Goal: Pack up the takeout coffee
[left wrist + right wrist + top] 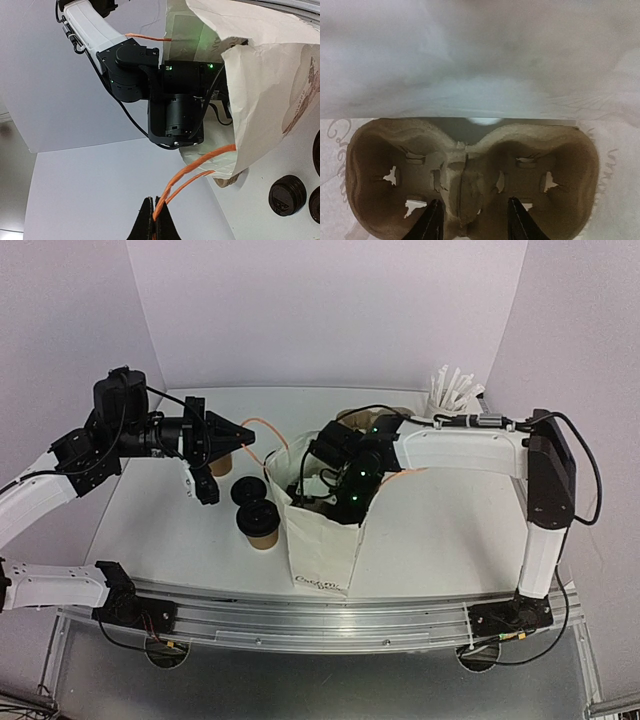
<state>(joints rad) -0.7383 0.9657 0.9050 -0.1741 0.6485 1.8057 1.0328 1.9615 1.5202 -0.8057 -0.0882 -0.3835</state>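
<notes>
The takeout coffee [262, 524], a small brown cup with a black lid, stands on the table just left of the white paper bag [322, 545]. My left gripper [240, 433] [154, 201] is shut on the bag's orange handle [200, 172], holding it out to the left. The right gripper [335, 490] reaches down into the bag's mouth. In the right wrist view its fingers stand open [472, 202] on either side of the centre ridge of a brown pulp cup carrier [470, 170] lying in the bag.
A bare black lid stack [247, 490] sits beside the coffee, and lidless brown cups [222, 464] stand behind my left gripper. A white holder of utensils [452, 392] is at the back right. The right arm's wrist [175, 115] fills the bag's opening.
</notes>
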